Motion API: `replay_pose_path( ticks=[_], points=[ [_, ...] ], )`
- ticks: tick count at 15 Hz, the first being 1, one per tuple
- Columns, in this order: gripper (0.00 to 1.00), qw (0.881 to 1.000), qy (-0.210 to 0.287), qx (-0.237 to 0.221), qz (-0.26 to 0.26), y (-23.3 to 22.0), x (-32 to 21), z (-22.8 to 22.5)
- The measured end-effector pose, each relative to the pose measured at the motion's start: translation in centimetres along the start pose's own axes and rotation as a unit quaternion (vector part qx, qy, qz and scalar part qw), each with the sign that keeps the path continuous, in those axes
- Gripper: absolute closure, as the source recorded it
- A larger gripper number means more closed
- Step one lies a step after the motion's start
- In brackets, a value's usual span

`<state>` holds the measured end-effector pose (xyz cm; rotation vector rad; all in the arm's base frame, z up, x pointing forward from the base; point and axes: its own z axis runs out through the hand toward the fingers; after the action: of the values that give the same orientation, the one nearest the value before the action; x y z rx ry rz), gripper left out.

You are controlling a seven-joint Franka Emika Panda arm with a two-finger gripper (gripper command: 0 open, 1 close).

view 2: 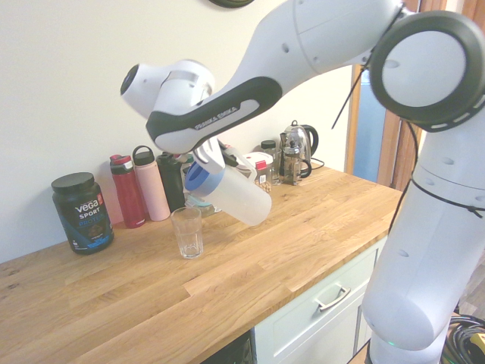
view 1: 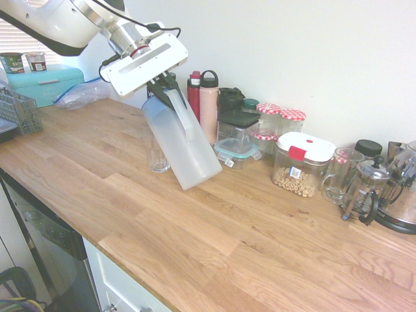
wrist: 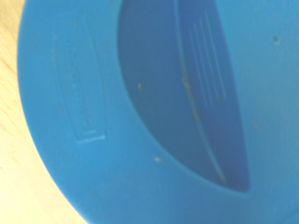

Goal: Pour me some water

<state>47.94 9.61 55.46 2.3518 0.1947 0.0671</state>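
Observation:
A frosted white plastic pitcher (view 1: 182,146) with a blue lid (view 2: 197,176) hangs tilted above the wooden counter (view 1: 214,240), lid end lowered toward a clear drinking glass (view 2: 187,233). My gripper (view 1: 164,84) is shut on the pitcher's handle near its top. The glass (view 1: 158,156) stands upright on the counter, partly behind the pitcher in the first exterior view, just below and beside the lid. No water stream shows. The wrist view is filled by the blue lid (wrist: 154,112), with a strip of counter at one side.
Along the wall stand a red bottle (view 2: 127,191), a pink bottle (view 2: 151,184), a black tub (view 2: 82,212), jars and food containers (view 1: 302,162), a glass mug (view 1: 341,175), a French press (view 1: 364,188) and a kettle (view 2: 297,152). A dish rack (view 1: 16,110) sits far left.

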Motion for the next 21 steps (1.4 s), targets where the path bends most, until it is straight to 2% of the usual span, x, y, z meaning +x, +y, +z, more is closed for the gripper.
replay_pose_path(
  ticks=[4, 6, 9, 13, 17, 21],
  points=[
    [1.00, 0.992, 0.031, 0.095, 0.075, 8.6, -4.0, 1.2],
    [1.00, 0.981, 0.034, 0.145, 0.126, 12.9, -5.4, 3.8],
    [1.00, 0.957, 0.015, 0.201, 0.208, 17.4, -6.5, 9.8],
    [1.00, 0.918, -0.036, 0.242, 0.313, 18.8, -6.3, 16.0],
    [1.00, 0.870, -0.069, 0.255, 0.417, 17.8, -6.3, 16.7],
    [1.00, 0.818, -0.069, 0.246, 0.516, 16.2, -6.7, 18.7]
  ],
)
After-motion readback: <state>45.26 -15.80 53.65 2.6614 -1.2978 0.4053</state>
